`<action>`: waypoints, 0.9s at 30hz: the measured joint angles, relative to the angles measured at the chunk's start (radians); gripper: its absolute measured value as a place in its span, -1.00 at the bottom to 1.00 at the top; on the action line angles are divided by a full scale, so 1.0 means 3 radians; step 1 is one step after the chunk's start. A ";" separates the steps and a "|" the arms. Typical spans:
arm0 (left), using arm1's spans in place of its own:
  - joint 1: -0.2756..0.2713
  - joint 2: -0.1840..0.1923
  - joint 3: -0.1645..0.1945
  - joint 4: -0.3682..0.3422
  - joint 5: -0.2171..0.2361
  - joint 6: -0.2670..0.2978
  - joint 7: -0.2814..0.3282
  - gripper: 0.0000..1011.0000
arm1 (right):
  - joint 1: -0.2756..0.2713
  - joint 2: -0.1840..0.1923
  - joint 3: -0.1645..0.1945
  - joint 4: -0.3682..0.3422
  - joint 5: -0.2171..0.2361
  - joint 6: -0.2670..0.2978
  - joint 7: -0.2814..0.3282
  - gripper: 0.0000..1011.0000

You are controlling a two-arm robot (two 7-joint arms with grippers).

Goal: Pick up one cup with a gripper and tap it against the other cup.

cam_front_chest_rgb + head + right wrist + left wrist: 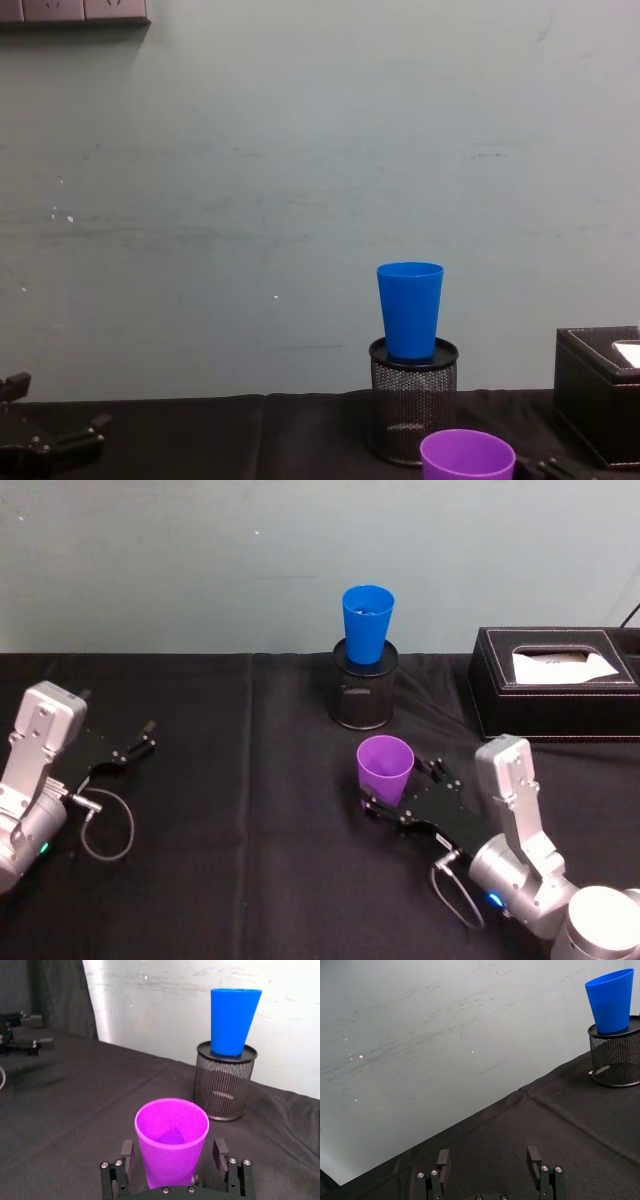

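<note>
Two fingers (127, 1152) of the right gripper (173, 1154) are standing spread on either side of the purple cup (171, 1130), with gaps showing. The gripper body is hiding the cup's base, and the chest view is cutting it off below the rim. Left gripper (488, 1157) is hovering spread above the black cloth (250, 810), well apart. Farther back, the blue cup (367, 620) is sitting upright atop the mesh pen holder (364, 695).

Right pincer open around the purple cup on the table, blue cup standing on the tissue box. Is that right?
Not quite: the blue cup stands on the mesh holder, not the tissue box, as the head view shows. The right pincer is indeed open around the purple cup on the table. The left pincer is idle at the table's left.
</note>
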 joint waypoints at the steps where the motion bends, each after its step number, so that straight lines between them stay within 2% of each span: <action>1: 0.0000 0.0000 0.0000 0.0000 0.0000 0.0000 0.0000 0.98 | 0.0039 -0.0048 0.0007 0.0056 0.0002 -0.0012 0.0013 0.98; 11: 0.0000 0.0000 0.0000 0.0000 0.0000 0.0000 0.0000 0.98 | 0.0168 -0.0232 0.0043 0.0270 -0.0062 -0.0067 0.0056 0.97; 18: 0.0000 0.0000 0.0000 0.0000 0.0000 0.0000 0.0000 0.98 | 0.0172 -0.0287 0.0092 0.0305 -0.0071 -0.0060 0.0104 0.66; 19: 0.0000 0.0000 0.0000 0.0000 0.0000 0.0000 0.0000 0.98 | 0.0166 -0.0294 0.0103 0.0300 -0.0073 -0.0051 0.0110 0.56; 21: 0.0000 0.0000 0.0000 0.0000 0.0000 0.0000 0.0000 0.98 | 0.0156 -0.0297 0.0115 0.0282 -0.0074 -0.0038 0.0123 0.51; 26: 0.0000 0.0000 0.0000 0.0000 0.0000 0.0000 0.0000 0.98 | 0.0113 -0.0273 0.0155 0.0110 -0.0092 0.0049 0.0137 0.44; 27: 0.0000 0.0000 0.0000 0.0000 0.0000 0.0000 0.0000 0.98 | 0.0096 -0.0249 0.0177 0.0010 -0.0107 0.0106 0.0134 0.44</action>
